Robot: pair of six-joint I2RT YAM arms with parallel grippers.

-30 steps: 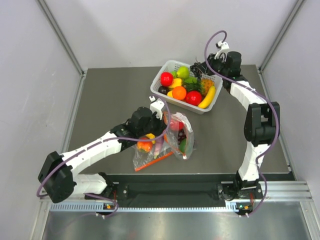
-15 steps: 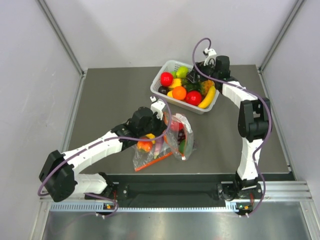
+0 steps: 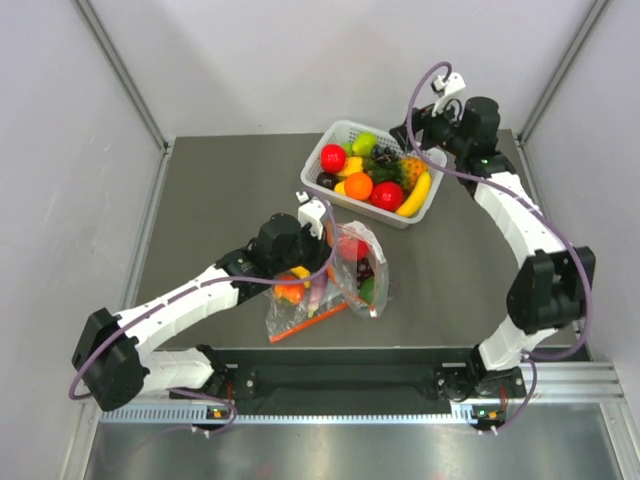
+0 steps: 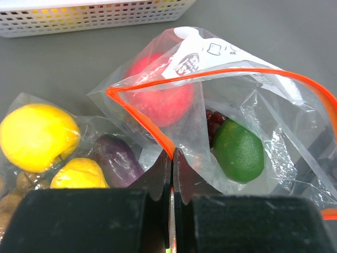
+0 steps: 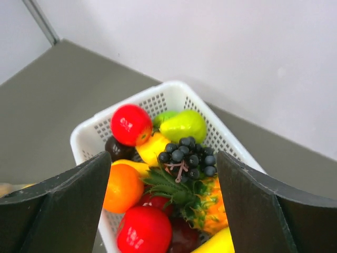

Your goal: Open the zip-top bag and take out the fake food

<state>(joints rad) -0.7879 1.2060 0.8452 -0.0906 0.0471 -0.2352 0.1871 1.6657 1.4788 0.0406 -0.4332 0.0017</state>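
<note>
Left wrist view: the crinkly clear plastic zip-top bag [image 4: 226, 68] lies on the dark grey table [image 4: 63, 63] with its mouth gaping. The thin orange-red zip strip [image 4: 139, 124] runs along the open rim. Fake food inside the bag: a glossy red plastic apple [image 4: 160, 103], a dark-green round plastic fruit [image 4: 238, 150] and, between them, a dark red grape bunch [image 4: 213, 120], partly hidden. The left gripper [image 4: 172, 171] is closed. Its two black fingers are pressed together, pinching the near lip of the bag at the zip strip. Touching this bag on its left lies a second clear plastic bag [image 4: 87, 126] showing a yellow lemon [image 4: 38, 137], a yellow pear [image 4: 79, 175] and a purple eggplant [image 4: 117, 158].

Top external view: both bags sit near the front centre of the table. The white perforated plastic basket [image 3: 318, 170] stands farther back, apart from them.

Right wrist view: the right gripper [image 5: 163, 157] hangs above the basket, fingers spread wide, with nothing between them. The basket contents include a round red fruit [image 5: 130, 125], a light-green pear [image 5: 184, 125], a black grape bunch [image 5: 187, 153] and an orange [image 5: 121, 187].
</note>
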